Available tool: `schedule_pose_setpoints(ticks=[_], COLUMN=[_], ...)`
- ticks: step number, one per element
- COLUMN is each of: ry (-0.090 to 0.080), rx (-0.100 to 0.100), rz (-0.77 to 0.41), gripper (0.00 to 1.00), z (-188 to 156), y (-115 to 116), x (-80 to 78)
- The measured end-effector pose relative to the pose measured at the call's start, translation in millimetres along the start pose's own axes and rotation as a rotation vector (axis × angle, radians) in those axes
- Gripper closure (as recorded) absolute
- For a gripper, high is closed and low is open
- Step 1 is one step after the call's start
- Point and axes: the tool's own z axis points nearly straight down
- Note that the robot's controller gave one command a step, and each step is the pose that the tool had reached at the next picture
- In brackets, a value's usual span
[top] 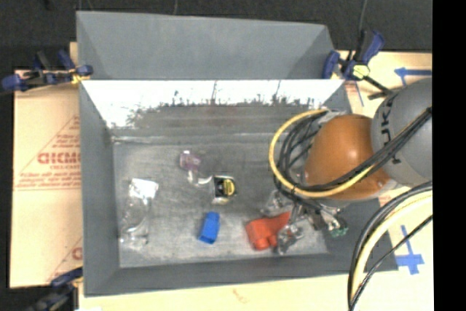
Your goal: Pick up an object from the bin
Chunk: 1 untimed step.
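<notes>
- red-orange chunk (258, 232): a small, blocky, irregular thing, lying on the bin floor right against the claw (290, 231), on the claw's side toward the view's left. its near edge runs up to the claw's metal parts, and no gap shows between the 2.
- the claw sits low in the bin (98, 193), in the corner toward the view's lower right, close to the front wall. whether it is spread, pressed together or pinching the chunk cannot be told, since the wrist's own parts crowd the spot.
- above the claw in the view, the round orange cover (342, 156) of the wrist hangs over the bin's right side, with loops of black and yellow cables (285, 153) curving round its left edge. the grey arm (404, 135) comes in behind it from the right.
- blue block (209, 227): small and oblong, tilted a little, left of the claw and beyond the red-orange chunk, apart from it.
- black and yellow piece (223, 187): small, up and to the left of the claw, near the middle of the floor.
- clear pinkish piece (191, 162): further up and left again, just beside the black and yellow piece.
- clear crumpled plastic (138, 209): well apart from the claw, by the bin's far left wall.
</notes>
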Motion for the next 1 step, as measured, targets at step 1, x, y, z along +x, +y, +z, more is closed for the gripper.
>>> schedule_pose_setpoints(ticks=[1], ry=[0.011], rx=[-0.005], rz=[-0.311], gripper=[1.0], z=[-171.1], y=[-18.0], x=[-0.7])
